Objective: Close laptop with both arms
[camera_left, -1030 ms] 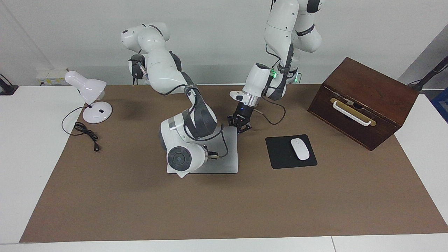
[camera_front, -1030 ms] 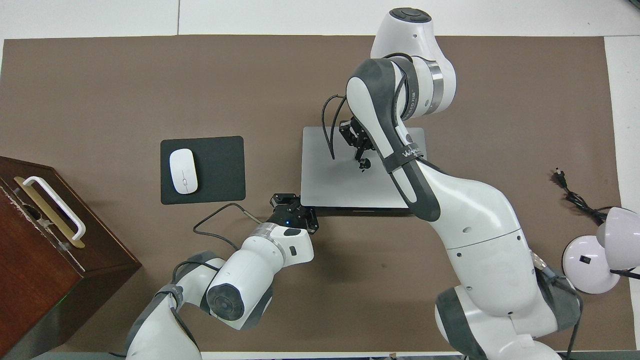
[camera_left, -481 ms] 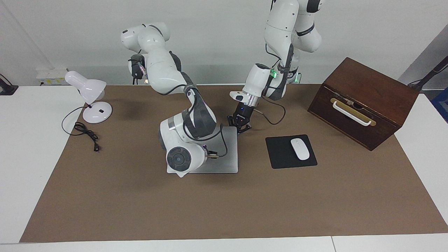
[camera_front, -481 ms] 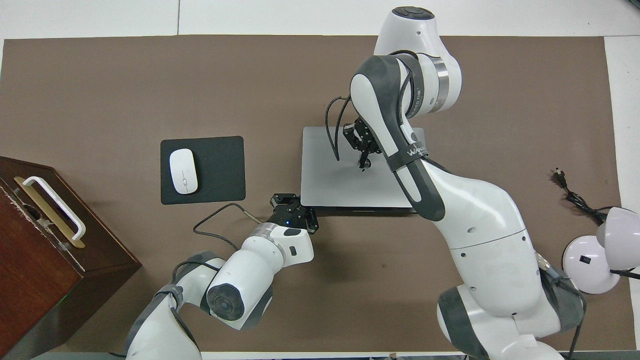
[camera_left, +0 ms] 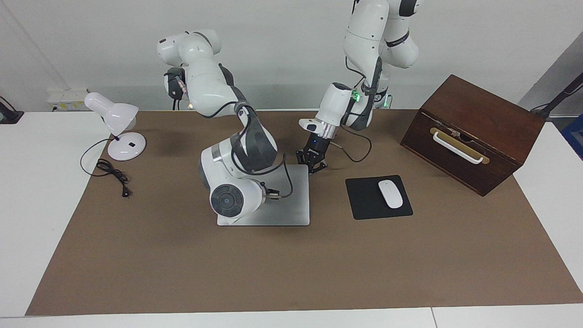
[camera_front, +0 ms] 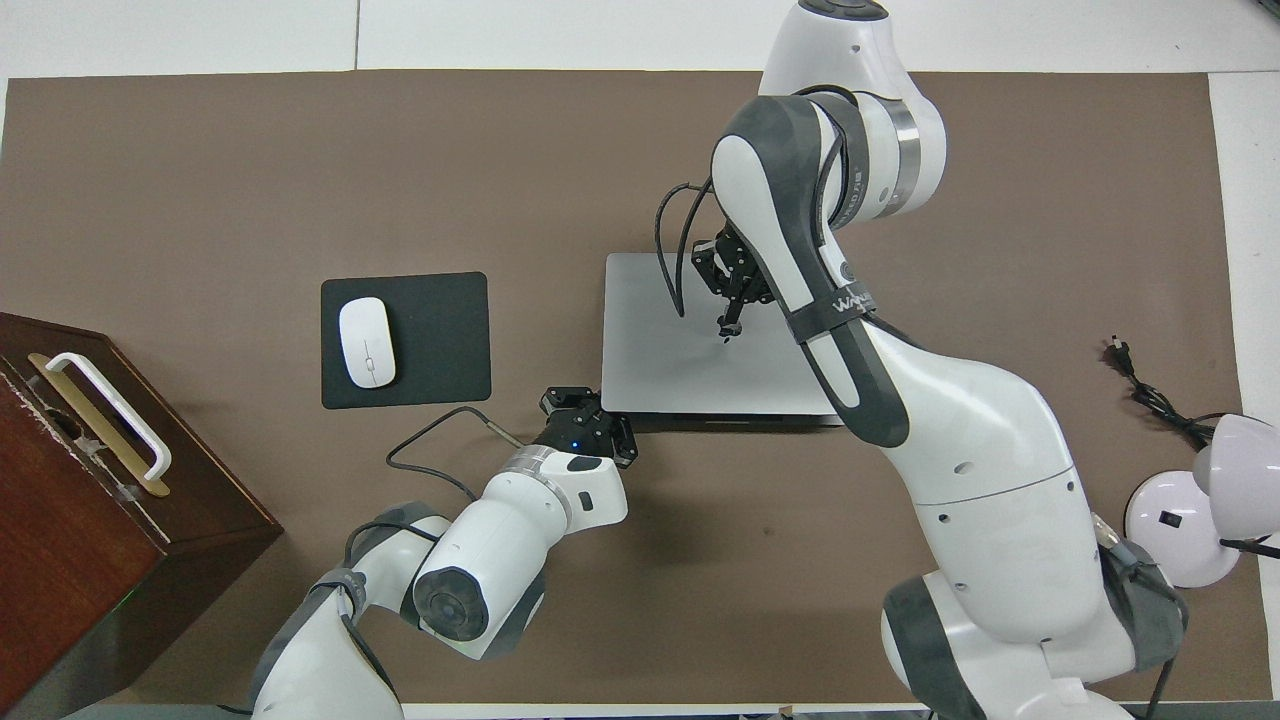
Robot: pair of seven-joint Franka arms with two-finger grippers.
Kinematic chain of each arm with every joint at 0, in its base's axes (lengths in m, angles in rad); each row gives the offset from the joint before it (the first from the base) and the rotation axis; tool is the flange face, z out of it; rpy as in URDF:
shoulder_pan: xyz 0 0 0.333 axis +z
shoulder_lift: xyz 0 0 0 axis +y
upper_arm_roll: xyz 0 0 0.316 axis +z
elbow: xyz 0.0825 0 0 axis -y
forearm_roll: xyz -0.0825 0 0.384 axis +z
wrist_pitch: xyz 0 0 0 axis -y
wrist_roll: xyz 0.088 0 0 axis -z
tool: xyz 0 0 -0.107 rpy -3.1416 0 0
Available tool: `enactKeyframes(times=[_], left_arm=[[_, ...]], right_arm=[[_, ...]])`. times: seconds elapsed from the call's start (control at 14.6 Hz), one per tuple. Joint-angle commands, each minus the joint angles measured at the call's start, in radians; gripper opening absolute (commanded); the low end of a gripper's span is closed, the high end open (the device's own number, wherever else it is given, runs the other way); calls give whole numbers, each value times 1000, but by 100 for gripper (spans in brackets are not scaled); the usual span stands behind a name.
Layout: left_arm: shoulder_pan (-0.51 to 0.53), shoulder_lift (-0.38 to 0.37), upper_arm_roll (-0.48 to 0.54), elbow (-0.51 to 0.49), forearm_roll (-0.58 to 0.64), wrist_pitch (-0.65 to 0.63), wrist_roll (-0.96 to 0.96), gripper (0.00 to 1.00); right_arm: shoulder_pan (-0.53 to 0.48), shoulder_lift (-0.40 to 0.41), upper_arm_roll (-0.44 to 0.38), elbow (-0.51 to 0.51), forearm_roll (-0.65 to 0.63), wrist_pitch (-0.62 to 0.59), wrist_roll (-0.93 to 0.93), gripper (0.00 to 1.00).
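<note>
Now laptop (camera_front: 680,370) lies flat, frame centre, lid down. Right gripper (camera_front: 728,325) pinched together over it, left gripper (camera_front: 585,425) pinched together at its corner. Risk: pressing harder dents the lid.

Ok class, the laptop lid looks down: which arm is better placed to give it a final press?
The right, probably: the right claw, shut, hangs over the laptop lid; the left claw sits beside its corner, off the lid.

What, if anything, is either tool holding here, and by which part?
Nothing is held. Both tools are shut on nothing: the right tool is over the closed laptop's lid, and the left tool is at the laptop's corner nearest the mouse pad.
</note>
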Motion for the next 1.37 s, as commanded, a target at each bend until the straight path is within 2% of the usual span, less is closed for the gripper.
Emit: enactKeyframes(times=[0.0,0.27,0.48,0.69,0.89,1.17,1.24,1.3], left_arm=[[-20,36,11,-21,-11,-8,-37,0],[-15,6,11,-24,-12,-17,-64,0],[-15,-30,11,-27,-12,-63,-86,0],[-3,-102,11,-27,-12,-179,-87,0],[-2,-156,11,-28,-12,-261,-87,0],[18,-268,14,-27,-12,-455,-79,0],[24,-299,14,-24,-12,-514,-79,0],[29,-331,16,-22,-12,-567,-80,0]], right_arm=[[-17,-13,14,9,40,-29,38,0],[-30,-50,7,11,38,-26,42,0],[-70,-106,-14,33,29,-6,12,0],[-80,-198,-170,41,-1,22,-198,0],[-95,-321,-233,9,-55,42,-385,0],[-38,-568,-217,-321,-208,230,-562,3],[-34,-605,-200,-386,-248,284,-577,4],[-34,-645,-133,-455,-311,339,-589,6]])
